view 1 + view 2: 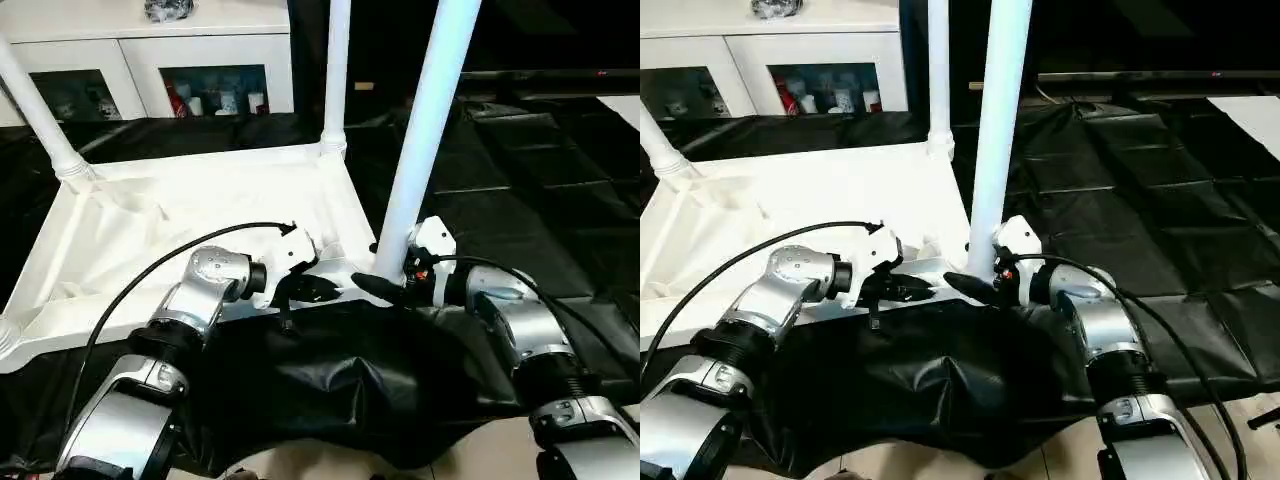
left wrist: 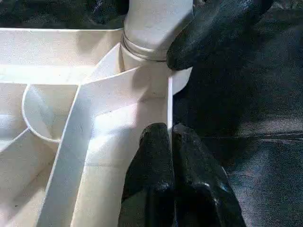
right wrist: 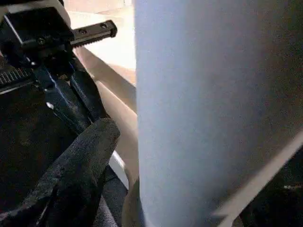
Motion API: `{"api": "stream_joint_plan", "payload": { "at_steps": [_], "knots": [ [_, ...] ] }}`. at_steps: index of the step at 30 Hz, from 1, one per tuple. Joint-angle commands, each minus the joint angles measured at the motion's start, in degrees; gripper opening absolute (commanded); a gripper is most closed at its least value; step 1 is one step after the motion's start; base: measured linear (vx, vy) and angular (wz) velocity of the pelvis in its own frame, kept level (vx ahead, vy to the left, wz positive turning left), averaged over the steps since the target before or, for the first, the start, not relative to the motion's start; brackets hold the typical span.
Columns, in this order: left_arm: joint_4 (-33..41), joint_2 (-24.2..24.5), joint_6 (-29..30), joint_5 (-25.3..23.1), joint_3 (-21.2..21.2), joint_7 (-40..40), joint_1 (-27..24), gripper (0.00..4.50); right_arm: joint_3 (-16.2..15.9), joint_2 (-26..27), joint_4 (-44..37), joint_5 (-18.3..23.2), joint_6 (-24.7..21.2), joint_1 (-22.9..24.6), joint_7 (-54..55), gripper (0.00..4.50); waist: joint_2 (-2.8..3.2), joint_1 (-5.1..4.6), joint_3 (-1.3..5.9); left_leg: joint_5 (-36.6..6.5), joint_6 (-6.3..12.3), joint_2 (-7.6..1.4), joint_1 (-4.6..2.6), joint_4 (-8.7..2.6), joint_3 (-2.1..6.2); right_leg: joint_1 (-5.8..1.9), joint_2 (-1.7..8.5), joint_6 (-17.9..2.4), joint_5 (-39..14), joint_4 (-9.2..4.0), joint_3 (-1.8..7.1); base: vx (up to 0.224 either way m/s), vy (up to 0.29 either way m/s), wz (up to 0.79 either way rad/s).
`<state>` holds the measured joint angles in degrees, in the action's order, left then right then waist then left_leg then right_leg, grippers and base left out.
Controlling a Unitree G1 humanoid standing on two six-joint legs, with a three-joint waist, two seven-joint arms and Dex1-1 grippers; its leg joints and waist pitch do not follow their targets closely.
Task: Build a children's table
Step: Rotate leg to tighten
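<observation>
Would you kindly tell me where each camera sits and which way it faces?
Left eye: head, looking down at the upturned tabletop; both silver forearms show.
Right eye: same scene, slightly shifted.
Left wrist: along the shut left pincer toward the corner socket.
Right wrist: beside the near leg, one black finger showing.
Shared: both wrist views and both eyes show that leg.

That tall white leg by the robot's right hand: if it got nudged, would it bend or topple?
Probably neither easily. The leg looks like a stiff, thick plastic tube and stands straight. Its foot seems seated in the tabletop's corner socket, which should brace it. Being long and smooth, it could wobble or slip within the right tool, whose fingers sit around its base.
</observation>
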<state>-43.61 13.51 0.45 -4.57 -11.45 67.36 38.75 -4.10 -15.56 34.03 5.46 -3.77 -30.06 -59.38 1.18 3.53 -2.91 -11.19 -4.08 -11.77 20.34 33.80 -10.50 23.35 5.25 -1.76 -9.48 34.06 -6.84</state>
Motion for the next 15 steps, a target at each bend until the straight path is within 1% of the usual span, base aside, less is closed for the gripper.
{"api": "stream_joint_plan", "payload": {
  "at_steps": [1,2,4,5,6,8,9,10,11,12,13,15],
  "knots": [
    [2.3,-1.0,-1.5,3.2,1.0,-0.4,0.8,0.00,-1.5,0.6,-1.1,1.4,-1.4,0.0,-2.5,3.56,-0.99,0.26,3.97,-6.8,6.12,-1.72,0.18,-3.39,0.31,-3.65,3.65,-11.4,-13.4,-3.86,3.37,0.000,0.000,0.00],
    [2.3,-0.9,-1.4,3.1,1.2,-0.7,0.8,0.00,-1.2,0.0,-1.9,1.9,-2.0,0.3,-2.8,3.86,-1.15,0.25,3.99,-6.7,6.18,-1.69,0.23,-3.39,0.31,-3.71,3.59,-11.4,-13.2,-3.83,3.34,0.000,0.000,0.00],
    [2.0,-0.7,-1.4,3.0,1.4,-1.2,0.9,0.00,-0.8,-1.7,-3.3,2.2,-2.1,1.2,-3.7,3.86,-1.11,0.30,3.99,-6.7,6.18,-1.69,0.22,-3.35,0.30,-3.68,3.63,-11.3,-13.5,-3.85,3.33,0.000,0.000,0.00],
    [1.9,-0.7,-1.4,3.0,1.5,-1.3,0.9,0.00,-0.7,-2.4,-3.9,2.1,-1.9,1.7,-4.1,4.12,-1.20,0.45,3.93,-6.9,6.23,-1.68,0.22,-3.33,0.27,-3.68,3.61,-10.8,-14.1,-3.94,3.35,0.000,0.000,0.00],
    [2.1,-0.6,-1.3,3.0,1.5,-1.3,0.8,0.00,-0.5,-3.3,-4.7,2.3,-1.9,2.3,-4.6,4.12,-1.31,0.55,3.98,-6.7,6.24,-1.64,0.23,-3.31,0.28,-3.72,3.62,-10.6,-14.0,-3.91,3.34,0.000,0.000,0.00],
    [2.4,-0.4,-1.2,3.0,1.6,-1.3,0.6,0.00,0.3,-4.9,-6.0,2.9,-2.0,3.3,-5.5,4.12,-1.33,0.71,3.98,-6.3,6.42,-1.61,0.31,-3.29,0.30,-3.78,3.63,-10.3,-14.1,-3.95,3.32,0.000,0.000,0.00],
    [2.7,-0.4,-1.0,3.1,1.6,-1.4,0.3,0.00,1.6,-6.6,-7.4,4.1,-2.4,4.3,-6.3,4.12,-1.34,0.75,4.01,-6.1,6.58,-1.61,0.29,-3.25,0.29,-3.75,3.62,-10.3,-14.0,-3.91,3.32,0.000,0.000,0.00],
    [2.7,-0.4,-1.0,3.1,1.6,-1.4,0.3,0.00,2.0,-7.0,-7.6,4.3,-2.1,4.5,-6.3,4.12,-1.27,0.96,3.95,-6.3,6.81,-1.62,0.23,-3.20,0.23,-3.72,3.61,-10.1,-14.3,-4.06,3.35,0.000,0.000,0.00],
    [2.7,-0.3,-1.0,3.1,1.6,-1.5,0.2,0.00,2.8,-7.9,-8.0,4.5,-1.5,4.9,-6.2,4.12,-1.41,1.10,4.02,-6.2,6.85,-1.56,0.24,-3.16,0.20,-3.70,3.56,-9.9,-14.4,-4.06,3.33,0.000,0.000,0.00],
    [2.6,-0.3,-1.1,3.0,1.6,-1.8,0.1,0.00,3.6,-9.5,-8.1,4.6,-1.3,5.4,-6.3,4.12,-1.32,1.17,4.00,-6.1,6.76,-1.49,0.35,-3.15,0.24,-3.77,3.58,-9.9,-14.5,-4.02,3.29,0.000,0.000,0.00],
    [2.6,-0.3,-1.1,3.0,1.6,-1.8,0.1,0.00,3.7,-9.7,-8.1,4.6,-1.3,5.5,-6.3,4.12,-1.43,1.20,3.97,-6.3,6.66,-1.42,0.26,-3.14,0.19,-3.69,3.52,-9.6,-15.5,-4.26,3.21,0.000,0.000,0.00],
    [2.4,-0.4,-1.2,2.9,1.6,-2.3,0.1,0.00,4.6,-10.9,-8.0,4.6,-1.1,5.9,-5.6,4.12,-1.43,1.14,3.97,-6.3,6.57,-1.28,0.44,-3.08,0.20,-3.80,3.52,-9.1,-16.4,-4.33,3.15,0.000,0.000,0.00]
  ]
}}
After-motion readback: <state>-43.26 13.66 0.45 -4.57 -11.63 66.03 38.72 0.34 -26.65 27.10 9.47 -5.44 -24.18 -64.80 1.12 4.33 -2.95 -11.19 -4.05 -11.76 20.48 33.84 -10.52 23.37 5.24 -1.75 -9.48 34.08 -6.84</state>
